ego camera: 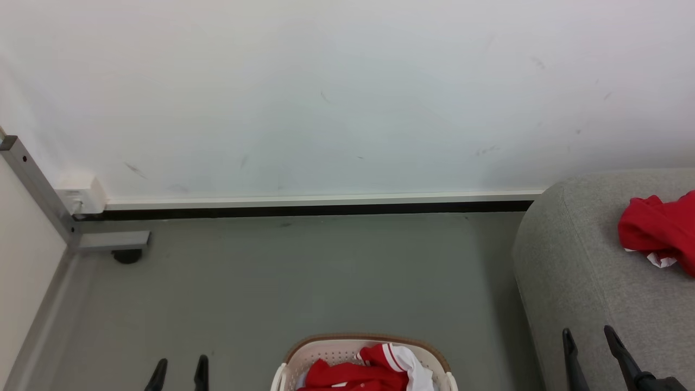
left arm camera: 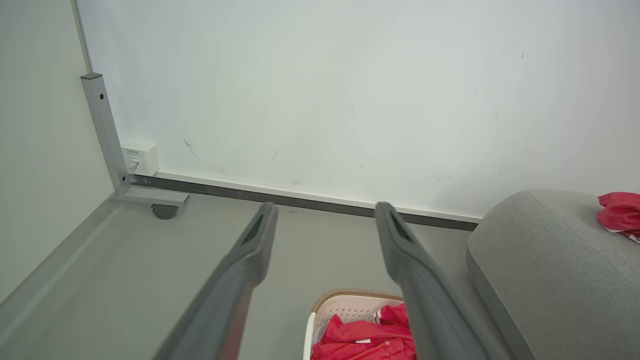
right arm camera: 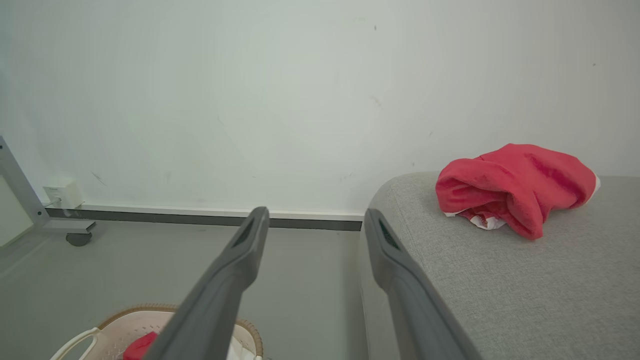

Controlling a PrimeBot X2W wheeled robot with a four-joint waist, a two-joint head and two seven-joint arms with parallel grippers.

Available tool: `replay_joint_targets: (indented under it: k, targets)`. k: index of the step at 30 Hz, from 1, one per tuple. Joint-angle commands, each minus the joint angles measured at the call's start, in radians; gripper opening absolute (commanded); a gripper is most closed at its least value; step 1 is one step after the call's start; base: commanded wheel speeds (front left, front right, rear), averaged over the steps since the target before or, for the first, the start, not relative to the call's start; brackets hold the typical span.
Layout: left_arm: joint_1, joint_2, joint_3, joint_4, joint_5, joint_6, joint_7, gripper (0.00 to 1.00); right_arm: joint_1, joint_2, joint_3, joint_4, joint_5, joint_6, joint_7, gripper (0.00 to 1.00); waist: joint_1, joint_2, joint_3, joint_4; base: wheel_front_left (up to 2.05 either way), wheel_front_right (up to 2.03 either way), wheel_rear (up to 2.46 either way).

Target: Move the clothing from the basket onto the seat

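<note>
head view: the large light grey woven-fabric sofa seat (ego camera: 586,282) takes the right side, its rounded end turned toward the grey floor (ego camera: 271,282). the cream-white perforated plastic basket with a brown rim band (ego camera: 326,355) stands on that floor near the seat's end, cut off by the bottom edge. in it lie bright red soft garments with white striped cuffs (ego camera: 347,376), heaped below the rim, with the perforated inner wall showing above them; you get no clear long axis from the heap. one more crumpled red garment (ego camera: 659,228) rests on the seat, in from its far rounded corner.

your left gripper (ego camera: 182,361) hangs over bare floor to the left of the basket, jaws spread wide and empty. your right gripper (ego camera: 587,331) hangs over the seat's near edge, jaws also wide apart, holding nothing. the basket sits between and below both. the left looks slightly nearer, so a reach down and to its right seems the likely pick.
</note>
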Motion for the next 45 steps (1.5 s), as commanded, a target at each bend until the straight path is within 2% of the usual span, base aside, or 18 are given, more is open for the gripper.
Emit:
replay_joint_targets:
  k: [1,10,18,23,29,33,40,45]
  targets:
    - [0.01,-0.005,0.008,0.002,0.012,-0.006,-0.001,1.0,0.013,-0.002,0.004,0.005,0.011,-0.002,0.0,1.0,0.0002,0.0,0.001,0.0,0.0,0.0,0.0]
    - [-0.002,-0.026,0.036,-0.009,0.042,-0.023,-0.001,1.0,-0.003,-0.002,0.019,0.003,0.023,-0.002,0.0,1.0,0.0002,0.0,0.024,-0.021,0.0,0.0,0.0]
    - [-0.069,-0.002,-0.034,-0.001,0.04,-0.023,-0.001,1.0,-0.031,-0.002,0.03,-0.006,0.033,-0.002,0.0,1.0,0.0002,0.0,0.08,-0.065,0.0,0.0,0.0]
    - [-0.179,0.044,-0.118,0.02,0.043,-0.023,-0.001,1.0,-0.072,-0.002,0.044,-0.036,0.048,-0.002,0.0,1.0,0.0002,0.0,0.188,-0.099,0.0,0.0,0.0]
    - [-0.356,0.128,-0.264,0.112,0.054,-0.023,0.024,1.0,-0.146,-0.002,0.07,-0.088,0.102,-0.002,0.0,1.0,0.0002,0.0,0.341,-0.155,0.0,0.0,0.0]
    - [-0.471,0.174,-0.362,0.185,0.067,-0.024,0.099,1.0,-0.194,-0.002,0.095,-0.129,0.134,-0.002,0.0,1.0,0.0002,0.0,0.437,-0.192,0.0,0.0,0.0]
    - [-0.623,0.211,-0.539,0.301,0.066,-0.023,0.247,1.0,-0.261,-0.001,0.146,-0.197,0.18,-0.002,0.0,1.0,0.0002,0.0,0.577,-0.252,0.0,0.0,0.0]
    - [-0.705,0.228,-0.607,0.403,0.051,-0.023,0.349,1.0,-0.289,-0.001,0.184,-0.25,0.201,-0.002,0.0,1.0,0.0002,0.0,0.672,-0.291,0.0,0.0,0.0]
